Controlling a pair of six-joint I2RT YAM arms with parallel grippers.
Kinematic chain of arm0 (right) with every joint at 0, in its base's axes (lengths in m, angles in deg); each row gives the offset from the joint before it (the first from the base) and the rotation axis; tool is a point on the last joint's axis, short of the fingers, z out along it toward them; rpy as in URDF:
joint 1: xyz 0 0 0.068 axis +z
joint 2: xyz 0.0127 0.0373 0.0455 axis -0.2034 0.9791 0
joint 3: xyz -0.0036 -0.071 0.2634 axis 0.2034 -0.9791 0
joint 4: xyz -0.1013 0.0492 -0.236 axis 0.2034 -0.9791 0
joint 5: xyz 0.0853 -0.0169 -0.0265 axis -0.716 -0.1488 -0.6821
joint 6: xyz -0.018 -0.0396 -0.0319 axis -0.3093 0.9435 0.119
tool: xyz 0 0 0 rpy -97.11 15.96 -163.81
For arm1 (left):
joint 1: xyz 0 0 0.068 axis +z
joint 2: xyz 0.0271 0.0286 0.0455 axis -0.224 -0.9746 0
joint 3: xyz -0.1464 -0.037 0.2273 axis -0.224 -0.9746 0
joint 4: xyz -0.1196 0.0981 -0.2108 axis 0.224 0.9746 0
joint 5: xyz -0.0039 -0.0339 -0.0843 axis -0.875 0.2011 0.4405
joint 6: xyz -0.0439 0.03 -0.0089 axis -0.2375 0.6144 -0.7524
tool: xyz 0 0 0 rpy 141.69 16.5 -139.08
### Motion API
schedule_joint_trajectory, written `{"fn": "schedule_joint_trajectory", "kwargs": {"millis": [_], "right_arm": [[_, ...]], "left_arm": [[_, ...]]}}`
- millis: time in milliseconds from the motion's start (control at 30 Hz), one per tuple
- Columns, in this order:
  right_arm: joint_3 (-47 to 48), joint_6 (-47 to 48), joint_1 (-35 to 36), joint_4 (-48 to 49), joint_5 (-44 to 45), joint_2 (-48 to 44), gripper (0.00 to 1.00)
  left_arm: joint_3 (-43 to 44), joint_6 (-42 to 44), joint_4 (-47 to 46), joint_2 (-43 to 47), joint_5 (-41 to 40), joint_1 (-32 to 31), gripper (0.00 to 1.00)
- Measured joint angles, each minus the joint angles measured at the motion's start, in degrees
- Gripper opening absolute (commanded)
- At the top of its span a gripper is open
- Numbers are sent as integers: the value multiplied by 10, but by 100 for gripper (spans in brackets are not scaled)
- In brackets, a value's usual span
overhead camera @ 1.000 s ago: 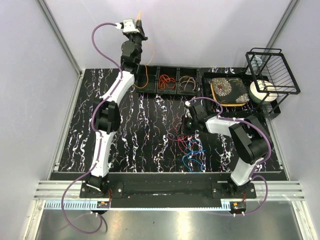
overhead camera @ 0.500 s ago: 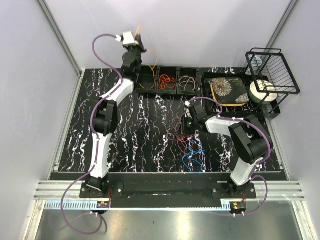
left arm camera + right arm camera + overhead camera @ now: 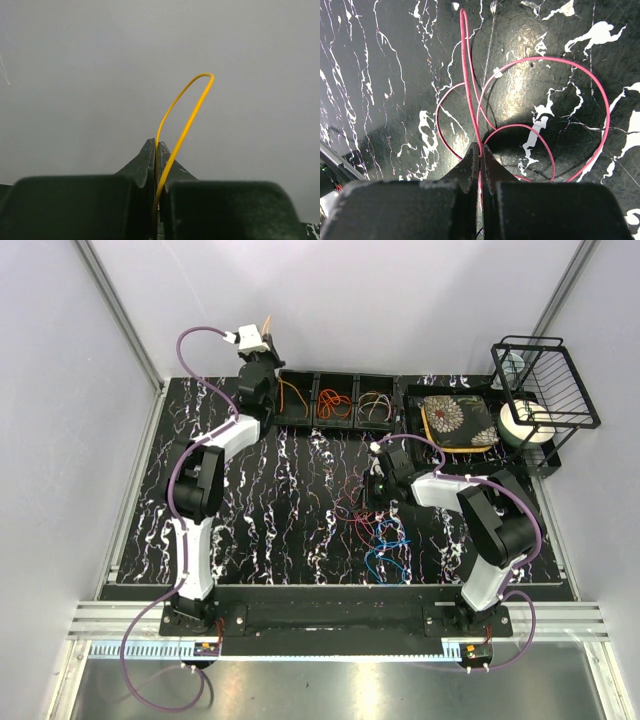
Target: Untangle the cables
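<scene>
A tangle of red, pink and blue cables (image 3: 380, 538) lies on the black marbled table (image 3: 290, 510), right of centre. My right gripper (image 3: 377, 502) (image 3: 480, 148) is low over the tangle's upper edge, shut on a pink-red cable (image 3: 600, 100) whose loops spread over the tabletop. My left gripper (image 3: 269, 326) (image 3: 156, 145) is raised at the back wall, shut on a yellow-orange cable (image 3: 200, 82). In the top view that cable (image 3: 289, 398) hangs down into the leftmost black bin (image 3: 283, 422).
Three black bins stand in a row at the back: the middle one (image 3: 337, 421) holds orange-red loops, the right one (image 3: 377, 424) pale loops. To the right are a floral plate (image 3: 456, 420), a white roll (image 3: 524, 424) and a black wire rack (image 3: 548, 380).
My left gripper has come down and a little left along the back wall with the yellow-orange cable, which now trails into the leftmost bin. The right arm has not moved.
</scene>
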Motion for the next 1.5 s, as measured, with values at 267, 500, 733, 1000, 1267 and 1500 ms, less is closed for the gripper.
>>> {"fn": "schedule_joint_trajectory", "kwargs": {"millis": [267, 500, 733, 1000, 1267, 1500], "right_arm": [[0, 0, 0, 0, -1, 0, 0], [0, 0, -1, 0, -2, 1, 0], [0, 0, -1, 1, -3, 1, 0], [0, 0, -1, 1, -3, 1, 0], [0, 0, -1, 1, -4, 2, 0], [0, 0, -2, 4, -7, 3, 0]], "left_arm": [[24, -31, 16, -16, 14, -3, 0], [82, -75, 77, -71, 51, -4, 0], [122, -80, 186, -99, 91, -5, 0], [158, -75, 285, -108, 124, -5, 0], [229, -107, 391, -156, 158, 7, 1], [243, -131, 443, -181, 174, 25, 1]]}}
